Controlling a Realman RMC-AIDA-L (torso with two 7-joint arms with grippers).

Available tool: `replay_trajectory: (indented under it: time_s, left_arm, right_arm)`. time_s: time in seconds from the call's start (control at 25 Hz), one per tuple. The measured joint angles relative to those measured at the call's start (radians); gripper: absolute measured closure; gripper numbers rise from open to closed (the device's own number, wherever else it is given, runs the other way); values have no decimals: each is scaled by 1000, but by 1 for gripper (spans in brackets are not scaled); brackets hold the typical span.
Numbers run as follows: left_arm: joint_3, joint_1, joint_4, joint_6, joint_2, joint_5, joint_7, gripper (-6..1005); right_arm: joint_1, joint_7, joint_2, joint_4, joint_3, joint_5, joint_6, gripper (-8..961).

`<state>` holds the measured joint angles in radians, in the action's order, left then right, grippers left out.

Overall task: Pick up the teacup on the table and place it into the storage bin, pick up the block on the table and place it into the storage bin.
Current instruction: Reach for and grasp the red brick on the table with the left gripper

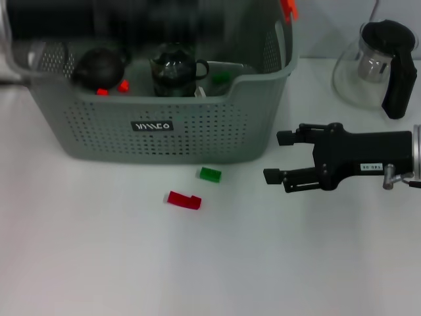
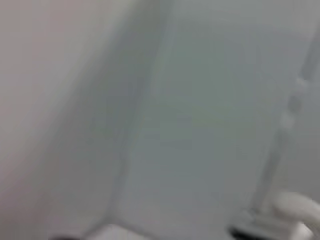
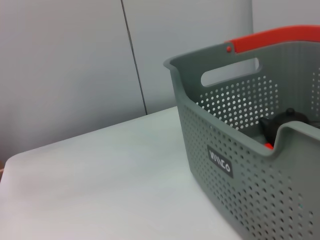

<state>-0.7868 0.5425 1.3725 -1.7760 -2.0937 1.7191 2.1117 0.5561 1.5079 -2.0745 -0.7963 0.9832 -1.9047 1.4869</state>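
The grey perforated storage bin (image 1: 197, 135) stands at the back of the table, and its labelled wall (image 3: 235, 185) also shows in the right part of the right wrist view. Inside it stand a dark vessel with a handle (image 1: 175, 70), perhaps the teacup, and a round black pot (image 1: 99, 66). A green block (image 1: 210, 174) and a red block (image 1: 184, 199) lie on the table just in front of the bin. My right gripper (image 1: 273, 158) hovers open to the right of the blocks, pointing towards them and holding nothing. A dark blurred shape (image 1: 118, 20), seemingly my left arm, stretches over the bin's back.
Small red pieces (image 1: 122, 85) and something green (image 1: 222, 77) lie in the bin. A glass kettle with a black handle (image 1: 378, 62) stands at the back right. White table (image 1: 99, 263) spreads in front of the blocks.
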Motion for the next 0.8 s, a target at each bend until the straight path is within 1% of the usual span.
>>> replay_trajectory:
  time_s: [0.04, 0.12, 0.16, 0.28, 0.36, 0.48, 0.56, 0.68, 0.8]
  left_arm:
    - [-2, -12, 3, -40, -5, 13, -3, 107]
    - [-9, -36, 2, -87, -17, 45, -17, 104]
    - [-19, -61, 1, -108, -30, 71, -44, 102]
    - [-34, -112, 2, -114, -54, 128, -121, 97]
    - [-36, -130, -1, -107, -65, 181, -150, 94]
    - [-56, -134, -2, -111, -69, 276, -146, 94]
    - [-91, -129, 8, -117, -69, 358, -104, 94]
    - [-167, -99, 37, -132, -67, 486, 41, 94]
    - [-226, -57, 39, -133, -67, 581, 179, 94]
  right_arm:
    - [0, 0, -1, 1, 0, 0, 0, 40]
    - [-2, 2, -2, 2, 0, 2, -4, 40]
    - [-2, 2, -2, 2, 0, 2, -4, 40]
    - [-1, 7, -4, 2, 0, 3, -16, 40]
    - [4, 8, -5, 3, 0, 3, -21, 40]
    - [13, 9, -6, 3, 0, 0, -24, 40]
    - [21, 9, -7, 3, 0, 0, -28, 40]
    - [31, 9, -7, 3, 0, -1, -40, 40]
    - [35, 6, -8, 3, 0, -1, -45, 40]
